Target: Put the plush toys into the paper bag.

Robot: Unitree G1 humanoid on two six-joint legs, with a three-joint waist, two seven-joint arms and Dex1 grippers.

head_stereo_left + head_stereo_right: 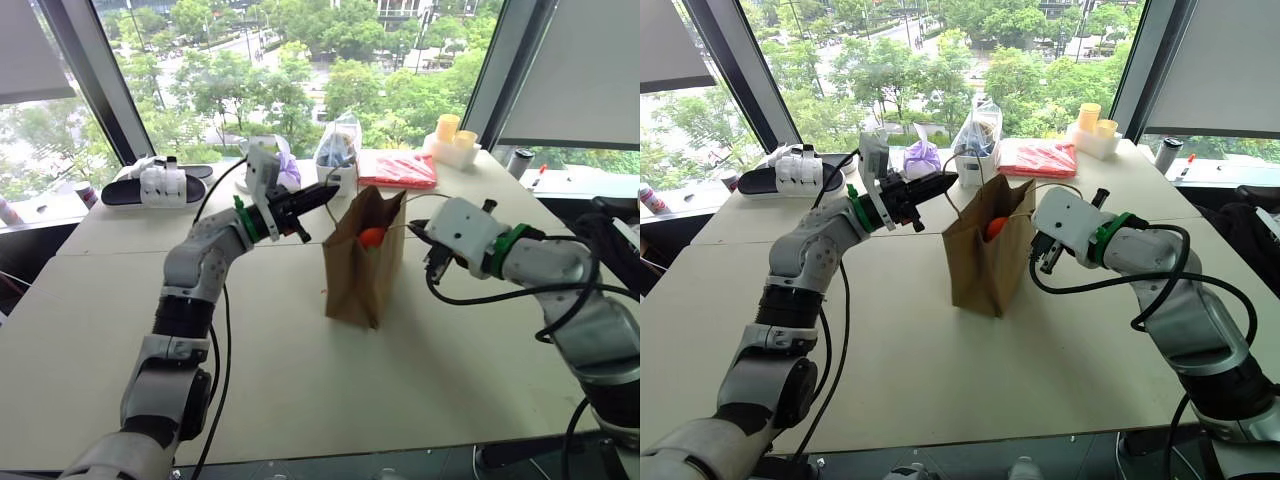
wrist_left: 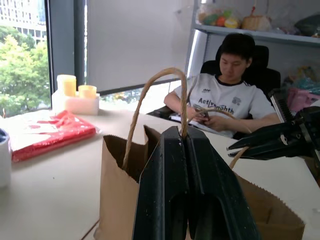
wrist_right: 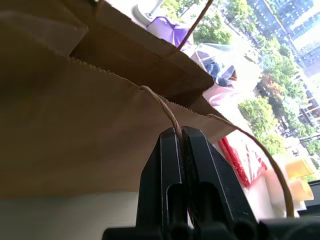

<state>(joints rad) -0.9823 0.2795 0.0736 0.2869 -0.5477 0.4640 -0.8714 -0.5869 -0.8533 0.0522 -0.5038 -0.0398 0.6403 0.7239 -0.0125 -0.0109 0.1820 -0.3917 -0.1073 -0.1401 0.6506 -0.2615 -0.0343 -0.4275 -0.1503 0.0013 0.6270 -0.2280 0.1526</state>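
Windows with trees behind a pale table (image 1: pixel 300 380). At its middle stands the paper bag (image 1: pixel 362 262), mouth held apart: left gripper (image 1: pixel 326 195) and right gripper (image 1: pixel 432 262) each pinch a string handle. An orange plush toy (image 1: pixel 372 237) sits inside. Next, probably: release both handles.

Bag mouth (image 1: pixel 380 205) open between tools; table front (image 1: pixel 300 380) free.
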